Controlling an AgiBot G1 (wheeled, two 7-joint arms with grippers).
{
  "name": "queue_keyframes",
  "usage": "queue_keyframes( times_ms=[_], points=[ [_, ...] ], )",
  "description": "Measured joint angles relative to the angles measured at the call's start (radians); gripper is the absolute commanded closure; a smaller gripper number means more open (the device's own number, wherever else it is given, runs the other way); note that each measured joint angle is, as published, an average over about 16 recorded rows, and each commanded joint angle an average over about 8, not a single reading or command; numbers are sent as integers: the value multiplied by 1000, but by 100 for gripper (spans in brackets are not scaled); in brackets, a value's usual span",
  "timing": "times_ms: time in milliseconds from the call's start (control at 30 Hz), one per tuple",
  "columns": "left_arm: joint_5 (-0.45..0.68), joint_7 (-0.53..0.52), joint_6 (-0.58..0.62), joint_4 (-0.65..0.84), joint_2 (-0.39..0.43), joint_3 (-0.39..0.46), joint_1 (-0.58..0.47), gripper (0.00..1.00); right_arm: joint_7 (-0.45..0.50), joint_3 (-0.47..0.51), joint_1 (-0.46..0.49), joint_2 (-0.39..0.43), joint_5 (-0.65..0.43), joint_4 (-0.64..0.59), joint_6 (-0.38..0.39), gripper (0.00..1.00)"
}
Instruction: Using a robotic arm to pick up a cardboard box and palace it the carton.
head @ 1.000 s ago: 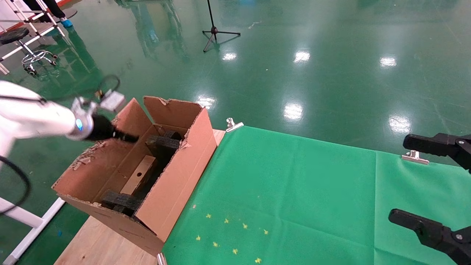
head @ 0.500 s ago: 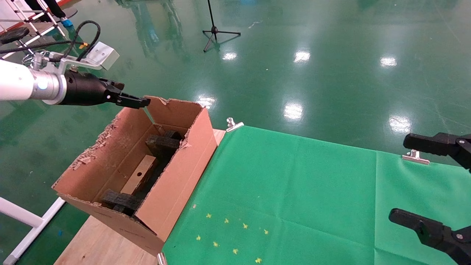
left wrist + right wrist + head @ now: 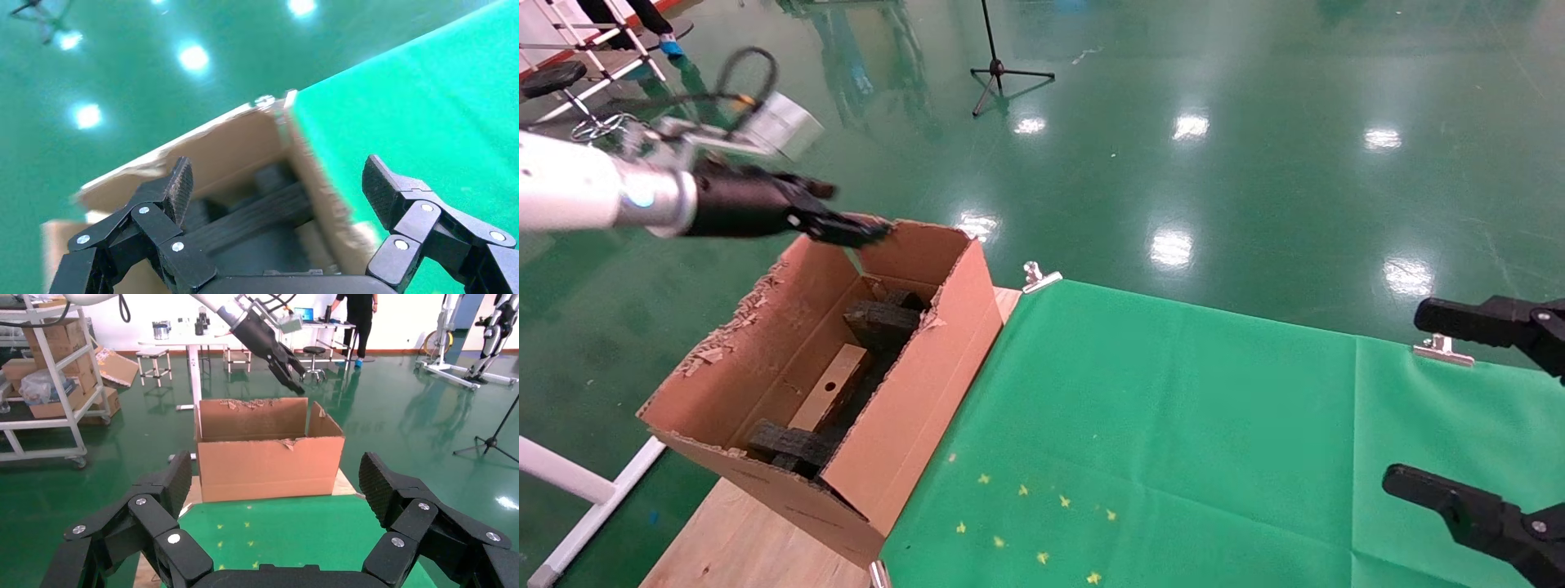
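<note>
The carton [image 3: 911,392] stands on the table's left end, with a ragged rim and black foam blocks [image 3: 878,320] inside. The slim cardboard box [image 3: 821,404], with a round hole, lies inside between the foam blocks. The white left arm's gripper [image 3: 850,214] is open and empty, above the carton's far rim. The left wrist view shows its open gripper [image 3: 278,177] over the carton [image 3: 226,144] and foam [image 3: 257,211]. My right gripper [image 3: 1406,396] is open and empty at the right edge. The right wrist view shows this open gripper [image 3: 275,478], the carton [image 3: 269,459] and the left arm [image 3: 269,343] above it.
A green cloth [image 3: 1173,425] covers the wooden table [image 3: 740,539], held by metal clips [image 3: 1038,278] and marked with small yellow stars [image 3: 1026,523]. A tripod stand [image 3: 1001,69] is on the green floor behind. A white frame leg [image 3: 576,490] is left of the table.
The left gripper has risen from the carton's left wall to above its far rim and moved right, open and empty. The slim box stays inside. The right gripper has not moved.
</note>
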Motion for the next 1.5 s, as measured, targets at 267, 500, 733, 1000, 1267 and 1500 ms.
queue_keyframes(
  times_ms=[267,500,733,1000,1267,1500],
  points=[
    [-121,71,67,-88,-2,-93,101,0,0,0,0,0,0,0,0,0],
    [-223,131,124,-163,-4,-173,187,0,0,0,0,0,0,0,0,0],
    [-321,189,179,-235,-6,-249,269,0,0,0,0,0,0,0,0,0],
    [-431,253,240,-315,-8,-333,361,0,0,0,0,0,0,0,0,0],
    [-543,319,302,-396,-10,-420,455,0,0,0,0,0,0,0,0,0],
    [-646,379,360,-472,-12,-500,542,0,0,0,0,0,0,0,0,0]
  ],
)
